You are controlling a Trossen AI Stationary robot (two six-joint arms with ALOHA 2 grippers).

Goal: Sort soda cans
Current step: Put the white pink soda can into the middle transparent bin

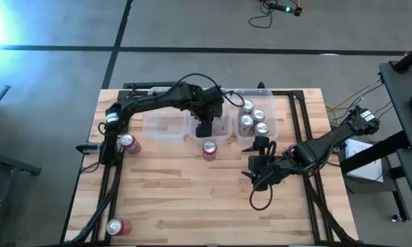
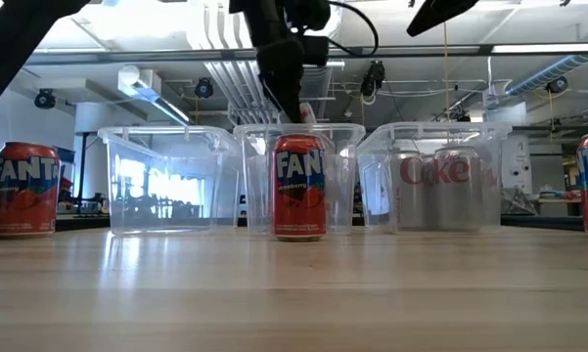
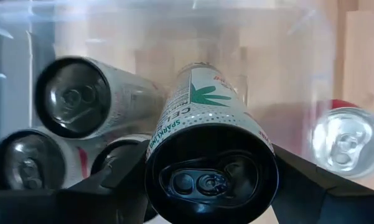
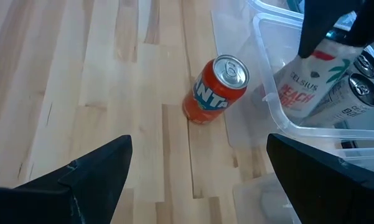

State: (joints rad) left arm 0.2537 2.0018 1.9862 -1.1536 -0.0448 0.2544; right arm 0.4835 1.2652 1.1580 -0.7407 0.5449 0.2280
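The left gripper [image 1: 204,123] grasps a white can [image 3: 210,149] by its sides, over the middle bin [image 1: 223,134]; other white cans [image 3: 93,93] lie inside it. The right gripper [image 4: 196,171] hangs released, fingers wide, above the table [image 1: 185,199] right of centre. A red can [image 1: 209,149] stands just near of the middle bin. Silver cans [image 1: 253,120] stand in the right bin [image 1: 277,116]. Two more red cans [image 1: 128,143] sit at the left, one upright, the other [image 1: 116,226] lying at the near edge.

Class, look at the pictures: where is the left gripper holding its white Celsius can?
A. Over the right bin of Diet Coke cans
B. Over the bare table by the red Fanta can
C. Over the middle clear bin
C: the left gripper holds the Celsius can over the middle bin.
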